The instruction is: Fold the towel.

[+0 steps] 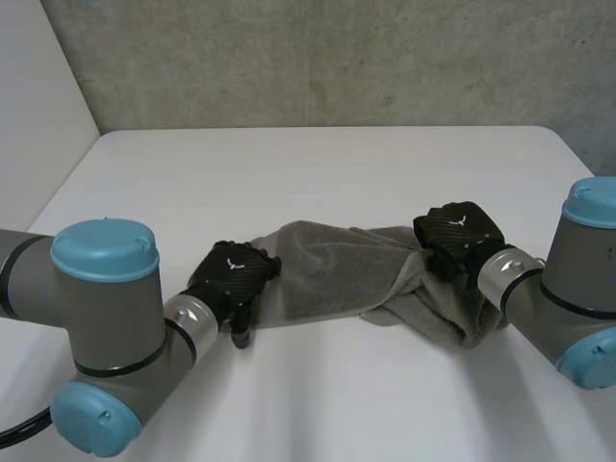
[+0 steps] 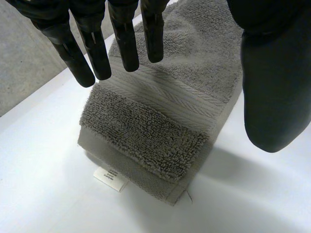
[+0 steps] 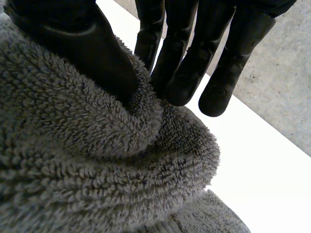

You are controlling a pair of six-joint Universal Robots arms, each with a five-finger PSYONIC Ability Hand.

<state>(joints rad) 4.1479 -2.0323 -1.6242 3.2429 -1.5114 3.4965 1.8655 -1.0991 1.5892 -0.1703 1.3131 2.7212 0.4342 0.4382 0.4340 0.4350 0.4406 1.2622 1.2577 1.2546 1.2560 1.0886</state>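
Closest in, the left arm [image 1: 104, 337] with its blue cap fills the lower left of the head view, and just beyond it the left robot hand [image 1: 231, 277] sits at the left end of the towel [image 1: 327, 274]. From the wrist, its fingers [image 2: 125, 43] are straight and the thumb [image 2: 274, 97] stands well clear, so it has hold of nothing. Whether the fingertips actually touch the pile, I can't tell.

Beneath that hand the grey towel lies flat in a single layer, a white label [image 2: 111, 178] peeking out from under its end. Over at centre right, the right robot hand [image 1: 457, 233] has a proper grip: thumb [image 3: 92, 58] on one side, fingers [image 3: 182, 73] on the other, a thick roll of terry pinched between them. That end looks bunched and draped below the hand, not flat.

So the towel runs across the lower middle of the frame between the two hands, and my read is that we're mid-fold, with the left side the working end. The next move looks like closing the left hand on the towel's left end while the right hand stays where it is. The open hand would need to grip the towel so it doesn't slide, and the bunching wants smoothing before letting go.

All of this is on a plain white worktop [image 1: 318, 173], with a rough grey concrete wall [image 1: 337, 58] along the top of the frame and a pale panel [image 1: 38, 106] at upper left
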